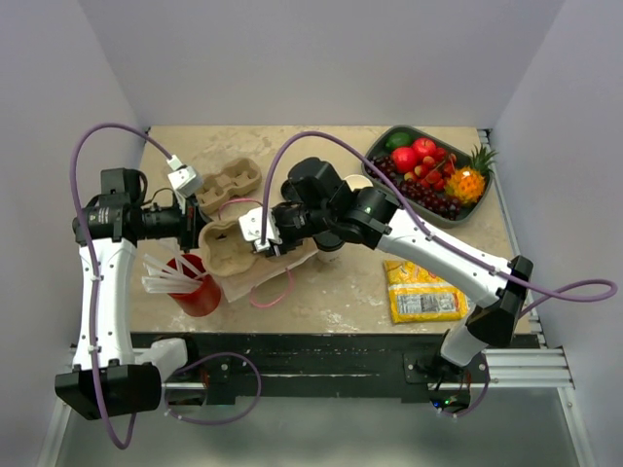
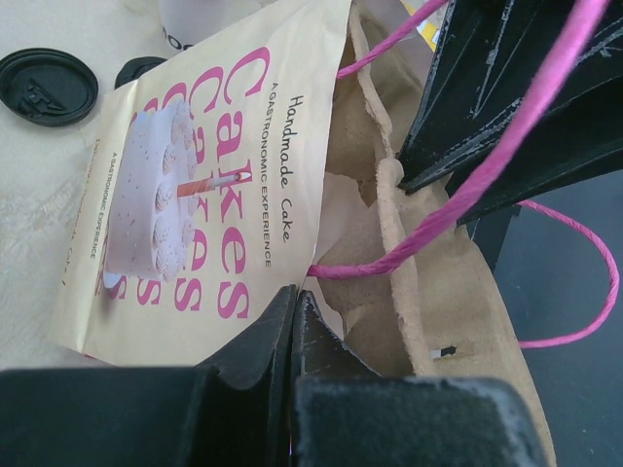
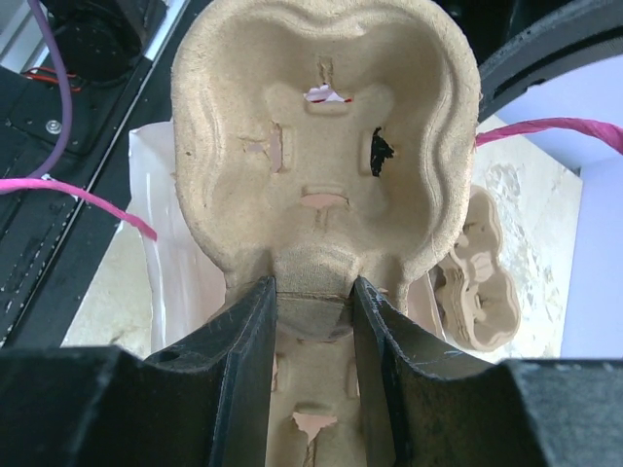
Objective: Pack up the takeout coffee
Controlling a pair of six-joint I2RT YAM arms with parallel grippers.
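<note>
My right gripper [image 3: 311, 292] is shut on the middle ridge of a brown pulp cup carrier [image 3: 321, 117], held at the mouth of a cream paper bag [image 2: 195, 195] with pink "Cakes" lettering and pink cord handles. The carrier [image 1: 229, 251] lies over the bag left of centre. My left gripper [image 2: 295, 302] is shut on the bag's edge. Only the bottom of a white paper cup [image 2: 195, 19] with dark lettering shows at the top of the left wrist view. Its top is cut off, so I cannot tell whether it is the takeout coffee.
A loose black lid [image 2: 44, 86] lies on the table, a second one half hidden behind the bag. A second pulp carrier [image 1: 234, 180] sits farther back. A red cup with straws [image 1: 198, 284] stands near left. A fruit tray [image 1: 387, 138] is at back right, a yellow packet [image 1: 423, 292] at near right.
</note>
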